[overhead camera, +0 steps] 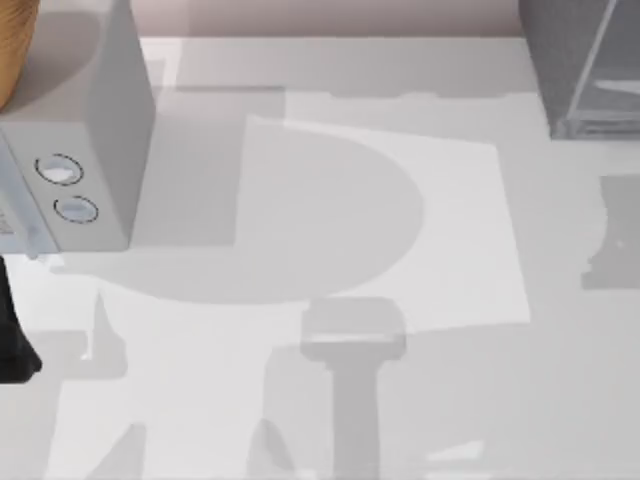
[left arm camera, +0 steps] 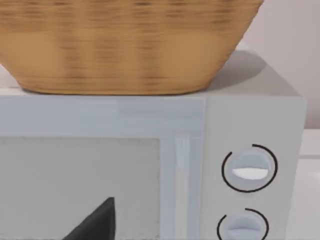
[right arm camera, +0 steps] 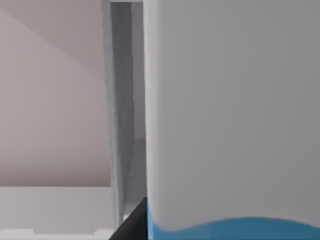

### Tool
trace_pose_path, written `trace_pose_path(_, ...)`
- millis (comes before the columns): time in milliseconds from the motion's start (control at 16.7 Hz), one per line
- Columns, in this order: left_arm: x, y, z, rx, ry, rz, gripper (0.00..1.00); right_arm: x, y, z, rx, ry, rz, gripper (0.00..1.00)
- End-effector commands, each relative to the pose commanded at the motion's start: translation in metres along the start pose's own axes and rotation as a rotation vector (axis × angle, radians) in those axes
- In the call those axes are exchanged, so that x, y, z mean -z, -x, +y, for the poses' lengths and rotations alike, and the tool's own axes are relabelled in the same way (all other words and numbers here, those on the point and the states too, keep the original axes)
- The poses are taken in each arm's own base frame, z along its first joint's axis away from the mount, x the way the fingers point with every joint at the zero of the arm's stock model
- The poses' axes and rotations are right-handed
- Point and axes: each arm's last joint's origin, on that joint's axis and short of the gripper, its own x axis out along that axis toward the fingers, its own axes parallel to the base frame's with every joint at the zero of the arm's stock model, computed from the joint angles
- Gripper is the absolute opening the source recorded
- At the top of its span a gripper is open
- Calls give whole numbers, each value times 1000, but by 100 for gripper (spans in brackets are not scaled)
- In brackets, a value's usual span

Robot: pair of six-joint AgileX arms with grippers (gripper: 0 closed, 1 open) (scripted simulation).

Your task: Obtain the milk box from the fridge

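1. Right hand [right arm camera: 134,221]: a dark sliver of it touches the milk box [right arm camera: 230,125]. I cannot tell whether it is gripping.
2. One milk box, pale with a sky-blue band, sits very close to the right wrist camera, just beside the light frame of the fridge [right arm camera: 120,100].
3. Left arm [overhead camera: 14,335] is low at the bench's [overhead camera: 330,420] left edge. Its hand [left arm camera: 97,222] faces the light grey box [left arm camera: 100,125] (grip: cannot tell).
4. One grey box with two round dials [left arm camera: 249,168].
5. One woven basket [left arm camera: 125,45] rests on top of it.
6. One fridge stands at the far right corner.
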Motion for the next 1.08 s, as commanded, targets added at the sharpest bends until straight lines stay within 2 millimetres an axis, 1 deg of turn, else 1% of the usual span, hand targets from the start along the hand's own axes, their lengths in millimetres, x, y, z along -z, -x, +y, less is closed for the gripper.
trace_pose_path(120, 0, 0, 0, 0, 0, 0, 100, 14, 27, 5, -2, -3, -2, 0)
trace_pose_path(180, 0, 0, 0, 0, 0, 0, 100, 22, 37, 7, -3, -5, -2, 0)
trace_pose_path(360, 0, 0, 0, 0, 0, 0, 100, 46, 57, 11, -8, -8, 4, 0)
trace_pose_path(480, 0, 0, 0, 0, 0, 0, 100, 59, 63, 12, -10, -8, 11, 0)
trace_pose_path(600, 0, 0, 0, 0, 0, 0, 100, 66, 65, 13, -12, -8, 15, 0)
trace_pose_path(1080, 0, 0, 0, 0, 0, 0, 100, 66, 65, 14, -16, -9, 14, 0)
